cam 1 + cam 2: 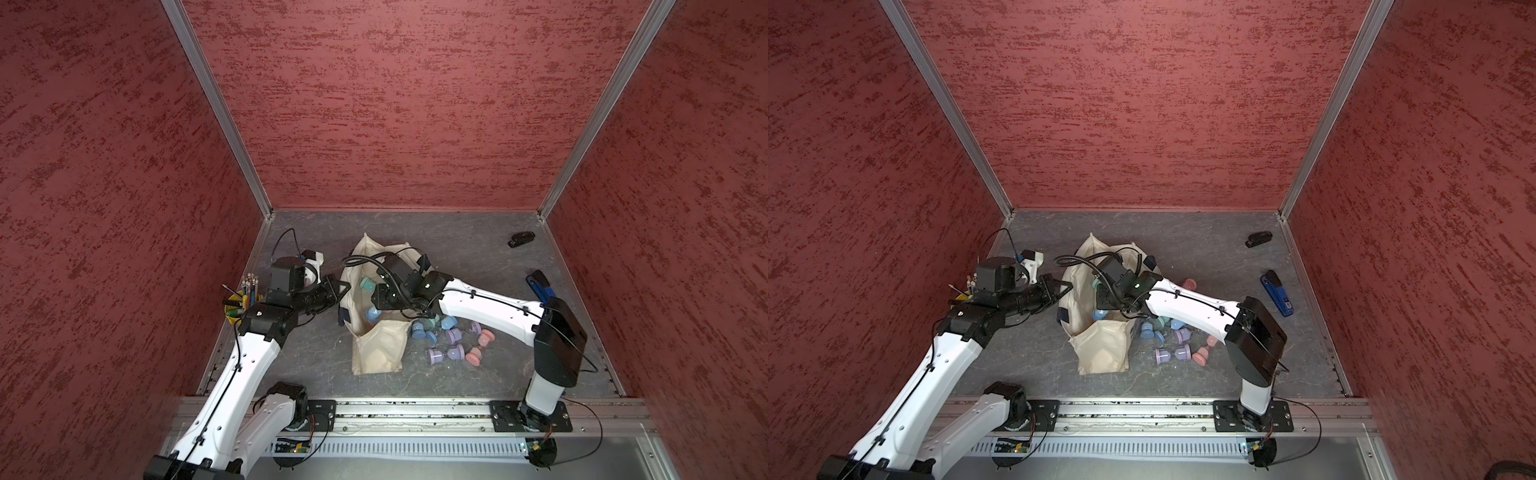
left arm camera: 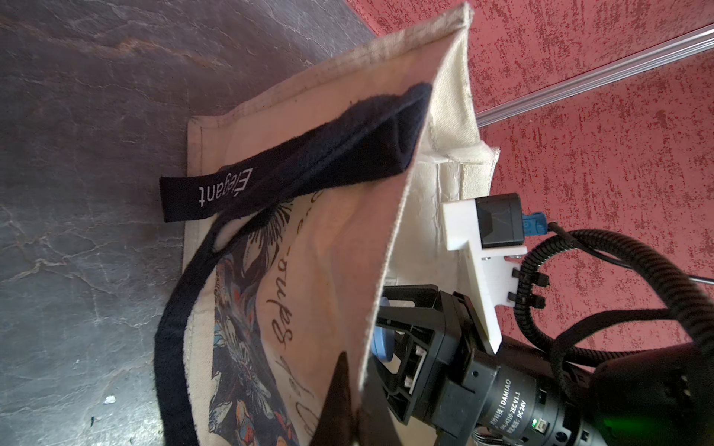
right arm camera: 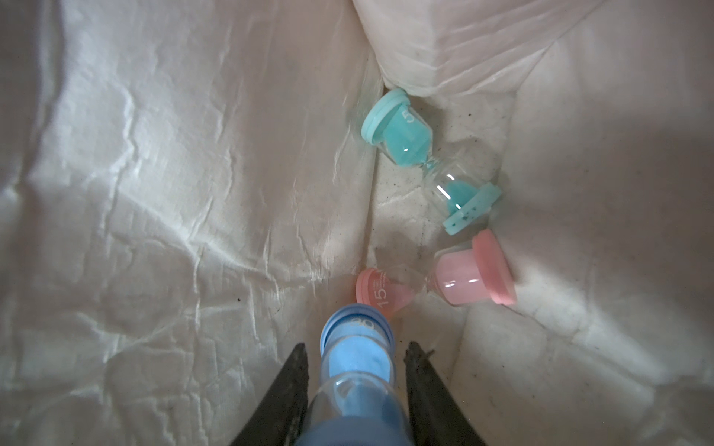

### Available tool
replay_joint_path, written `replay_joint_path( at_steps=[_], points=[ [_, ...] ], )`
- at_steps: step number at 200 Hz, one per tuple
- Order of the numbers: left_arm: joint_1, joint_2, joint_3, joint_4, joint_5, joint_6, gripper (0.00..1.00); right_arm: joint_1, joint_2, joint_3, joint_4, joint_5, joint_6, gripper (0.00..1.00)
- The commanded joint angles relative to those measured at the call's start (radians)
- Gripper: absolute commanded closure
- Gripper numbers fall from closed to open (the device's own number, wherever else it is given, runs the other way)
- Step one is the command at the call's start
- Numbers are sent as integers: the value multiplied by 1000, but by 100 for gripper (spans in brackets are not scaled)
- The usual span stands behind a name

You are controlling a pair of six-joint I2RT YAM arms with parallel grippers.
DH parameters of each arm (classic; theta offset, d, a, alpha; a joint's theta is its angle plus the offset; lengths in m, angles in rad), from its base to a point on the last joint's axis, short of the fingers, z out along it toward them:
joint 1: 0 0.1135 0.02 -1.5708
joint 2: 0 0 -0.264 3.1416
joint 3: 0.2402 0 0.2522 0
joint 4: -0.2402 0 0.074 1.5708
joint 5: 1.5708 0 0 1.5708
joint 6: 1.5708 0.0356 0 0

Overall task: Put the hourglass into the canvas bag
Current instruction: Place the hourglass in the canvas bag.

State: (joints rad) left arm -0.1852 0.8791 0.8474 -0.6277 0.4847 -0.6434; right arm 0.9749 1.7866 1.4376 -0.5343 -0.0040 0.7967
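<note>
The cream canvas bag [image 1: 376, 349] [image 1: 1100, 349] lies on the table with its mouth held open. My left gripper [image 1: 343, 286] [image 1: 1068, 286] [image 2: 355, 386] is shut on the bag's rim [image 2: 386, 293], with the fabric pinched between the jaws. Inside the bag, my right gripper [image 1: 376, 307] [image 3: 354, 345] is shut on a blue hourglass [image 3: 359, 370] [image 1: 372, 314], a finger on each side of its glass. A teal hourglass [image 3: 429, 162] and a pink hourglass [image 3: 436, 282] lie on the white lining [image 3: 193, 193] below it.
Several loose hourglasses [image 1: 449, 336] [image 1: 1177, 336], purple, blue and pink, lie on the table right of the bag, under my right arm. A yellow pencil cup [image 1: 239, 305] stands by the left wall. A black stapler [image 1: 520, 240] and a blue stapler [image 1: 540, 286] lie at the right.
</note>
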Motion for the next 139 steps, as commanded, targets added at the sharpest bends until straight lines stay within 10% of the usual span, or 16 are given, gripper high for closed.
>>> replay_joint_path(
  at_steps=[1,25,46,80,139],
  points=[
    [-1,6,-2,43,-8,-7,100,15,10,13,20,-5,13,100],
    [3,6,-2,46,-11,-9,100,19,15,16,12,-10,5,100],
    [6,8,-3,40,-9,-6,100,25,15,37,-26,26,-5,67],
    [5,-11,-15,15,-11,0,98,25,-26,80,-79,110,-20,46],
    [8,-64,-36,-23,-15,3,82,25,-126,121,-125,239,-33,40]
  ],
)
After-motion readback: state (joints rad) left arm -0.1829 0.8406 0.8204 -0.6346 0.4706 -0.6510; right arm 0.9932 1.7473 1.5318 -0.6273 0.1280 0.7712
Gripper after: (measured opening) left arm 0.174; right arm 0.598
